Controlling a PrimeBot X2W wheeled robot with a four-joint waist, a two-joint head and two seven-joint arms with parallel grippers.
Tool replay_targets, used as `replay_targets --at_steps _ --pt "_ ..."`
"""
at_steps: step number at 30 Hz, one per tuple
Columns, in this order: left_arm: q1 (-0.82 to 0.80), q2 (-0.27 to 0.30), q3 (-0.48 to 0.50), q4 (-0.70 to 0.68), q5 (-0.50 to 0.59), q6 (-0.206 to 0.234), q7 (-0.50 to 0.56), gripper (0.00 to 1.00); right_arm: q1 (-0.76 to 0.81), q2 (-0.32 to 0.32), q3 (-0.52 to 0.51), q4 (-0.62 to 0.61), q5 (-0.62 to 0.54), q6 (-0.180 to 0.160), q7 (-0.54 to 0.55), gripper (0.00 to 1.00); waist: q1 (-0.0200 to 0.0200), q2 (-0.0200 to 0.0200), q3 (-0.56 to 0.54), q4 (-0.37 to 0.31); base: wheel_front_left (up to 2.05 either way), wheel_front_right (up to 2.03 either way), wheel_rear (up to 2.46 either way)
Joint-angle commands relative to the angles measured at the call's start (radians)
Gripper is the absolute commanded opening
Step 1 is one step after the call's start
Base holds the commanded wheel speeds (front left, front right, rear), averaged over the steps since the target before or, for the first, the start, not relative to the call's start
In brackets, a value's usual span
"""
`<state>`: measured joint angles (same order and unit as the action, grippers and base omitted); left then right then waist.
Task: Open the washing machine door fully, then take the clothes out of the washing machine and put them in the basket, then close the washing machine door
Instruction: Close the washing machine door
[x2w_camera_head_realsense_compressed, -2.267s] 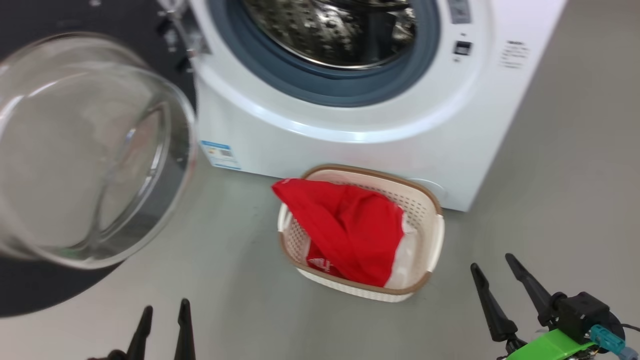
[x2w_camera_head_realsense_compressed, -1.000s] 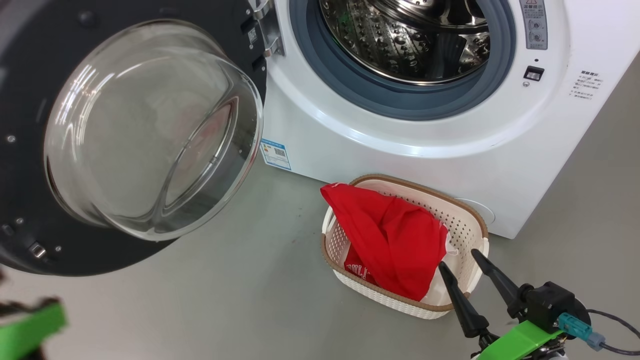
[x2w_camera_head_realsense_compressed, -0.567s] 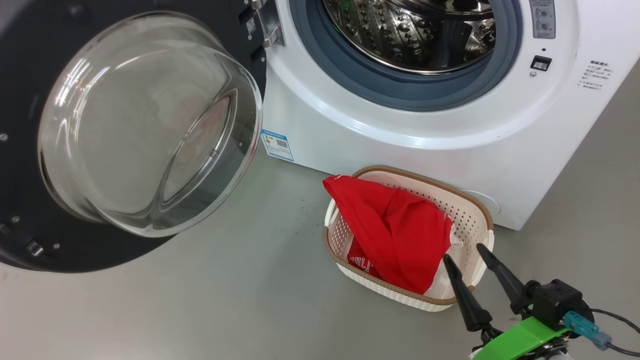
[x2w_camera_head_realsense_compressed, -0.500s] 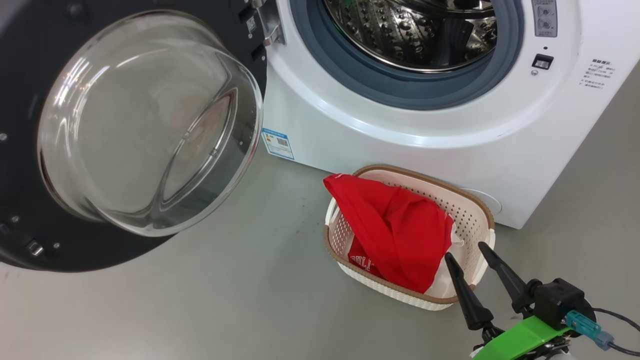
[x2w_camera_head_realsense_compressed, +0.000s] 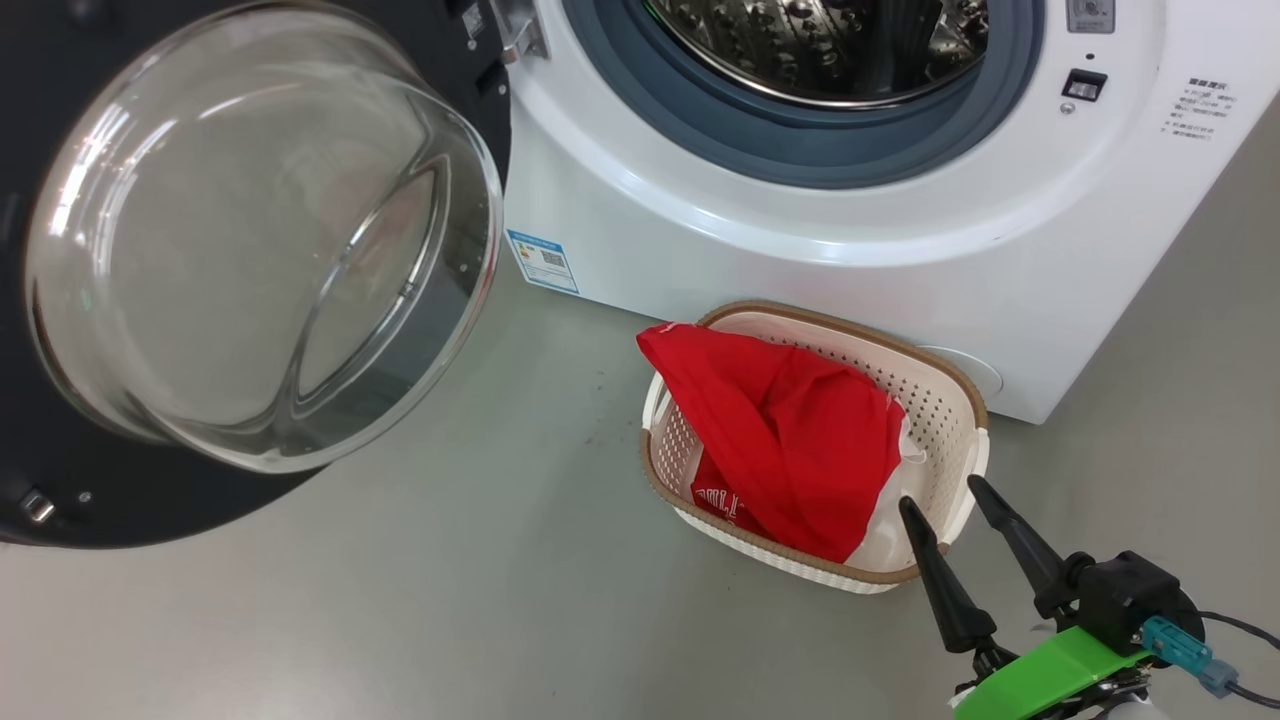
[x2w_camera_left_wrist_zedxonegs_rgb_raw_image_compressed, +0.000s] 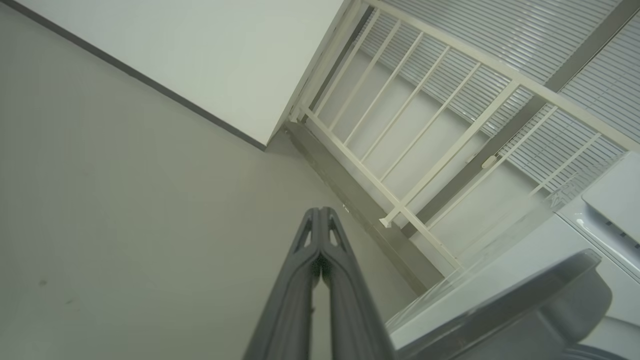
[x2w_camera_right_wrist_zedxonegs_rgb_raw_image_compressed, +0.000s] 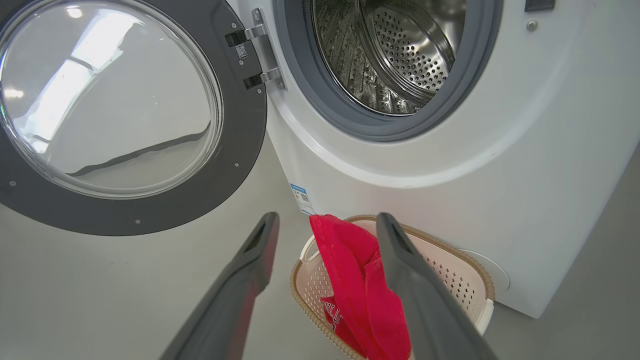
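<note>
moved since earlier: head camera has swung, so the whole picture has shifted; right gripper (x2w_camera_head_realsense_compressed: 940, 492) tips, earlier well off to the side of the basket (x2w_camera_head_realsense_compressed: 935, 420), now sit over its near right corner. The clothes (x2w_camera_head_realsense_compressed: 790, 440) and basket lie the same against the washing machine (x2w_camera_head_realsense_compressed: 800, 260).
clothes: red bundle heaped in the basket, one fold draped over its left rim, white lettering low down.
basket: on the floor (x2w_camera_head_realsense_compressed: 500, 600), just in front of the washing machine; touching it or not, can't tell.
drum (x2w_camera_right_wrist_zedxonegs_rgb_raw_image_compressed: 390, 55): bare steel, no cloth in the part visible.
washing machine door (x2w_camera_head_realsense_compressed: 260, 240): swung wide open on the machine's left side, glass bowl facing the head camera, hinge (x2w_camera_right_wrist_zedxonegs_rgb_raw_image_compressed: 262, 55) on the edge next to the machine.
key relation: door lies left of the right gripper and well apart, basket between them. Hinge axis runs upright, so the free edge has to sweep round toward the opening. Left arm likely the nearer one, judging by the grey rim low in its wrist view.
right fingers: spread wide, holding nothing, touching nothing visible.
left gripper (x2w_camera_left_wrist_zedxonegs_rgb_raw_image_compressed: 320, 210): fingers pressed together, nothing between them, aimed at a white wall and a white railing (x2w_camera_left_wrist_zedxonegs_rgb_raw_image_compressed: 400, 165).
step: unloading looks done; closing the door is left.
</note>
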<state>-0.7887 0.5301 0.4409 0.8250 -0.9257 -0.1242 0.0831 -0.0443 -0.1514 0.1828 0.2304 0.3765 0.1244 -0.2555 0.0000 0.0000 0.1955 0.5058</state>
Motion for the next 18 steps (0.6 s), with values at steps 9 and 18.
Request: replay_targets --at_steps 9,18 --pt "0.005 0.114 -0.050 0.071 -0.174 -0.006 0.284 0.00 -0.007 -0.013 0.005 -0.036 -0.007 0.006 -0.006 1.00 0.0000 0.0000 0.005 -0.013 0.00 0.00 0.00" --pt "0.080 0.097 -0.130 -0.011 -0.267 -0.006 0.449 0.00 0.019 -0.009 -0.018 -0.037 -0.009 0.006 -0.006 1.00 0.0000 0.0000 -0.018 -0.004 0.00 0.00 0.00"
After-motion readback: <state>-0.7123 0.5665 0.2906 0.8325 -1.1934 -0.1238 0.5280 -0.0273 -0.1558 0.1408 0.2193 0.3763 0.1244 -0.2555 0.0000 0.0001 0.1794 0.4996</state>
